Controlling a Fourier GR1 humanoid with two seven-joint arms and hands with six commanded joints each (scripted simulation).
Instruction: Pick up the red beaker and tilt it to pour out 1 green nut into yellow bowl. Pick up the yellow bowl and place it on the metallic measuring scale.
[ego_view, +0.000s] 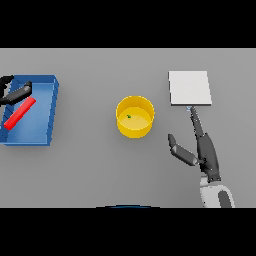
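Head view is showing a round yellow bowl (135, 117) sitting mid-desk (90, 165), a small green nut (129, 116) lying inside. Right robot hand (199, 145) is resting open, fingers straight, a fingertip touching the flat square metallic scale (189, 88). Left robot hand (14, 93) is hovering over the blue tray (47, 112), touching the red beaker (20, 113); its grip cannot be told.

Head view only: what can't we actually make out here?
- Left hand: cut off by the picture's left edge; its grip on the red beaker in the blue bin is unclear.
- Speck in the yellow bowl: greenish, too small to confirm as a nut.
- Metallic measuring scale: flat pale plate from above; display partly hidden by a fingertip.
- Right hand: fingertip at the scale's edge; contact unclear.
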